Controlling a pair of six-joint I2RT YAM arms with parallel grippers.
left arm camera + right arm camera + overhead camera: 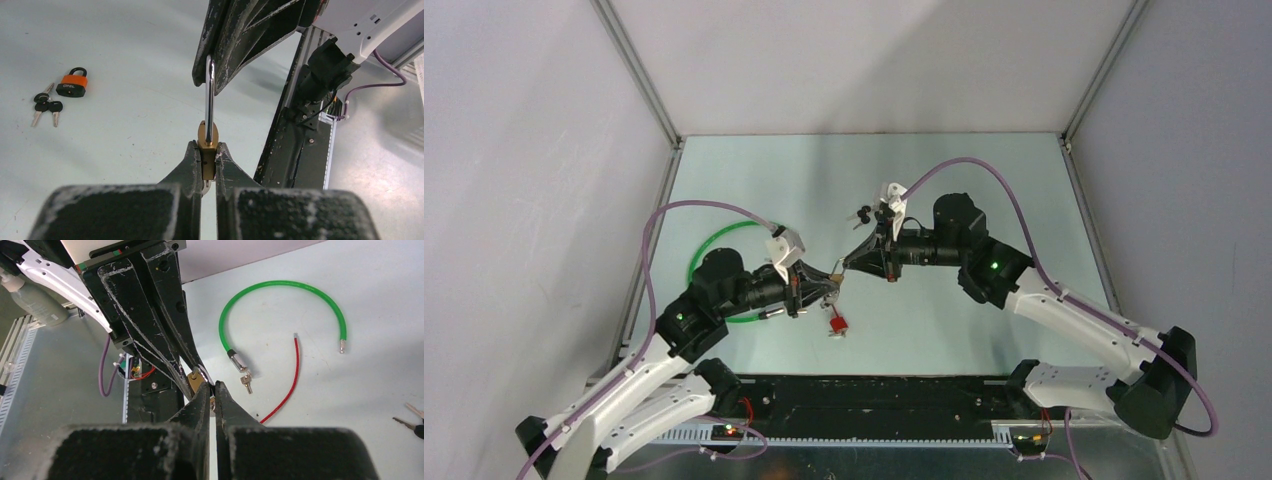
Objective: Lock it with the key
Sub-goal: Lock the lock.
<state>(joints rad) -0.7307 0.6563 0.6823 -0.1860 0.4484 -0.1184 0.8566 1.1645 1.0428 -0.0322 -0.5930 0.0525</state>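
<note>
A brass padlock [208, 142] is held in the air between the two grippers. My left gripper [208, 155] is shut on its brass body, which also shows in the top view [836, 272]. The steel shackle [210, 95] points away from it into my right gripper [214, 389], which is shut on the shackle's top. In the right wrist view the brass body [196, 381] sits just beyond the right fingertips. A small silver piece [206, 187] shows under the body between the left fingers; I cannot tell if it is the key. A small red padlock lies on the table.
An orange-and-black padlock [73, 83] and a bunch of black-headed keys [45, 105] lie on the table. A green cable lock [280, 290] with small keys [245, 382] and a red cord [286, 385] lie on the left. More keys [412, 422] lie nearby.
</note>
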